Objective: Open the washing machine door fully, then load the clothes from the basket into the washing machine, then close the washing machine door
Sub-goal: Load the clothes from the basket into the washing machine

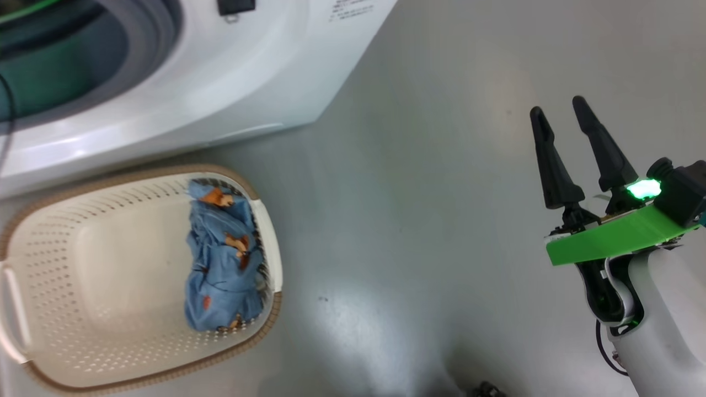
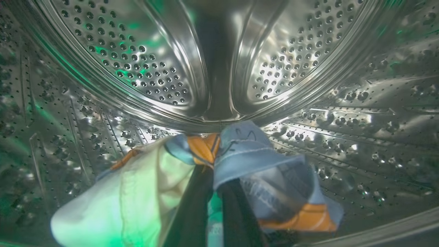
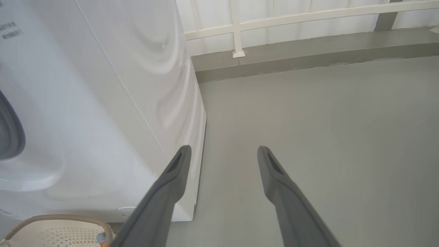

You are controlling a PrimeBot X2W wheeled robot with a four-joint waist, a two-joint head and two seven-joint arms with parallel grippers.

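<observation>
My left gripper (image 2: 214, 175) is deep inside the washing machine's perforated steel drum (image 2: 154, 68), shut on clothes: a light blue piece with orange print (image 2: 247, 151) and a cream piece (image 2: 137, 199) hang around its fingers. The white washing machine (image 1: 220, 82) stands at the top left of the head view, its grey gasket (image 1: 143, 33) exposed; the door is out of view. In front of it sits the cream basket (image 1: 265, 231) with one blue bear-print bundle of clothes (image 1: 223, 259) at its right end. My right gripper (image 1: 558, 107) (image 3: 223, 151) hovers open and empty over the floor, right of the machine (image 3: 103, 103).
Grey floor (image 1: 430, 220) stretches between the basket and my right arm. A raised grey ledge with a white railing (image 3: 236, 51) runs behind the machine. The basket's rim (image 3: 58, 223) shows at the lower left of the right wrist view.
</observation>
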